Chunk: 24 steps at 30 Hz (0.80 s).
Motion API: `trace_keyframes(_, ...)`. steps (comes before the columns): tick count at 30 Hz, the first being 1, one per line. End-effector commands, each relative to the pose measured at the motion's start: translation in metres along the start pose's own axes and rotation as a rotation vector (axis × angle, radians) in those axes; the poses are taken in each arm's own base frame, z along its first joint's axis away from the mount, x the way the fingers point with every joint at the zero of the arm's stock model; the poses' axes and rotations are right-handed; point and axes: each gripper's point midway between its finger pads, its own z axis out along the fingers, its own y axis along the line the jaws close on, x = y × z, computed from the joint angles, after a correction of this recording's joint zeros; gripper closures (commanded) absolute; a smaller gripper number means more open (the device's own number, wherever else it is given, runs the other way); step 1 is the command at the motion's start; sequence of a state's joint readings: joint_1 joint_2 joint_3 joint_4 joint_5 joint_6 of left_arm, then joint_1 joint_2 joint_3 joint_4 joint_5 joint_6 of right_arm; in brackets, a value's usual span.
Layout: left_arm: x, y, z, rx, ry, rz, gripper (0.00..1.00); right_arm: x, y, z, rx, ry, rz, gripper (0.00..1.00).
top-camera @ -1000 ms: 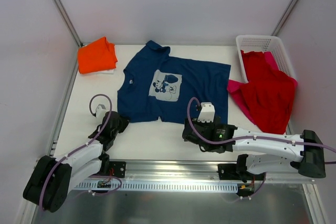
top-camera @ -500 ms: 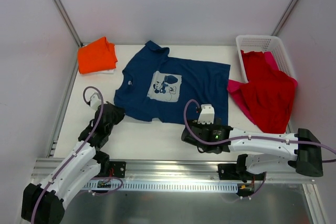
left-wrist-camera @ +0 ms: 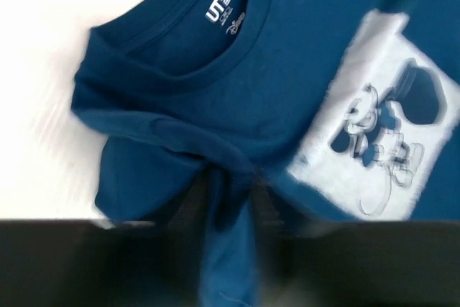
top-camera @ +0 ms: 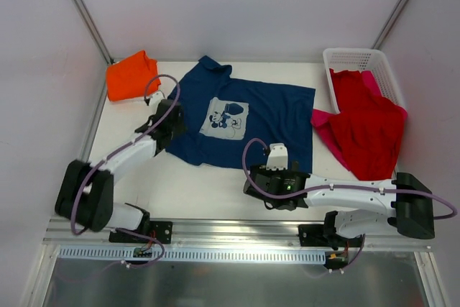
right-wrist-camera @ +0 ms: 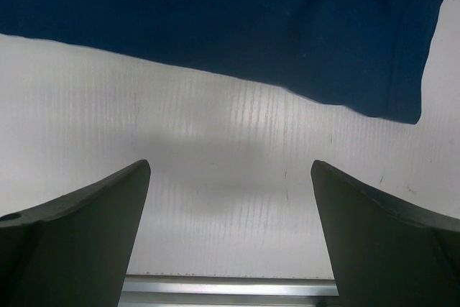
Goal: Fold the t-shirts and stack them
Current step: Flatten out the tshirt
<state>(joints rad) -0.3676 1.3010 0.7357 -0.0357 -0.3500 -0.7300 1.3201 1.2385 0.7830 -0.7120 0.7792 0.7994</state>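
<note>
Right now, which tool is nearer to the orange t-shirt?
Left. The left tool grips the navy t-shirt near its collar, close beside the orange t-shirt. The right tool hangs open over the table, below the navy hem, far across.

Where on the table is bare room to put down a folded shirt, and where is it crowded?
Free: the near strip of table between the navy t-shirt and the front rail, left of the right hand; a small back patch between it and the basket. Crowded: the right side, under the red t-shirt.
</note>
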Motion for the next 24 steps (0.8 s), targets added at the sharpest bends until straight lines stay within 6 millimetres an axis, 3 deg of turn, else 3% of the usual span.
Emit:
trace_keyframes(1,-0.042,-0.055,0.026,0.077,-0.078,0.049,0.66,-0.011,-0.002,0.002,0.027,-0.059,-0.019,0.01)
trace_keyframes(2,-0.023,-0.052,0.055,0.037,-0.015,0.118,0.48,-0.01,-0.002,0.003,0.035,-0.058,-0.028,0.01)
trace_keyframes(3,-0.046,-0.083,0.064,0.084,-0.043,0.117,0.18,-0.011,-0.003,0.004,0.04,-0.063,-0.033,0.01)
trace_keyframes(4,-0.023,-0.077,0.095,0.033,0.039,0.177,0.08,-0.01,-0.003,0.005,0.045,-0.062,-0.039,0.0)
trace_keyframes(5,-0.02,-0.082,0.108,0.027,0.073,0.2,0.02,-0.008,-0.002,0.007,0.052,-0.056,-0.052,0.01)
trace_keyframes(7,-0.029,-0.107,0.136,0.052,0.093,0.225,0.01,-0.007,0.002,0.008,0.05,-0.048,-0.059,0.01)
trace_keyframes(10,-0.042,-0.119,0.137,0.057,0.078,0.235,0.01,0.0,0.008,0.011,0.051,-0.014,-0.085,0.01)
trace_keyframes(11,-0.058,-0.125,0.122,0.076,0.043,0.228,0.01,0.002,0.01,0.012,0.05,-0.007,-0.089,0.01)
trace_keyframes(13,-0.055,-0.116,0.102,0.082,0.05,0.23,0.01,0.007,0.012,0.014,0.046,0.009,-0.09,0.01)
trace_keyframes(14,-0.075,-0.123,0.071,0.122,-0.001,0.21,0.01,0.008,0.014,0.013,0.042,0.011,-0.089,0.0)
trace_keyframes(15,-0.074,-0.118,0.059,0.12,-0.011,0.212,0.01,0.008,0.015,0.014,0.04,0.012,-0.086,0.0)
trace_keyframes(16,-0.055,-0.097,0.05,0.092,0.019,0.23,0.01,0.008,0.016,0.013,0.04,0.01,-0.086,0.01)
trace_keyframes(17,-0.066,-0.101,0.02,0.126,-0.025,0.214,0.01,0.006,0.02,0.011,0.03,0.009,-0.083,0.0)
trace_keyframes(18,-0.041,-0.071,0.016,0.067,0.016,0.234,0.01,0.005,0.022,0.009,0.024,0.003,-0.084,0.0)
trace_keyframes(19,-0.033,-0.062,0.006,0.06,0.024,0.229,0.01,0.004,0.023,0.009,0.021,0.0,-0.088,0.0)
trace_keyframes(20,-0.034,-0.06,-0.017,0.087,0.0,0.188,0.01,0.001,0.028,0.005,0.007,-0.004,-0.087,0.01)
trace_keyframes(21,-0.005,-0.033,-0.019,0.044,0.043,0.2,0.01,0.0,0.03,0.004,0.004,-0.004,-0.093,0.01)
trace_keyframes(23,0.008,-0.019,-0.042,0.067,0.03,0.133,0.01,0.0,0.035,-0.001,-0.001,-0.002,-0.114,0.01)
trace_keyframes(24,0.04,0.004,-0.042,0.04,0.082,0.147,0.01,-0.001,0.038,-0.002,0.0,-0.006,-0.114,0.01)
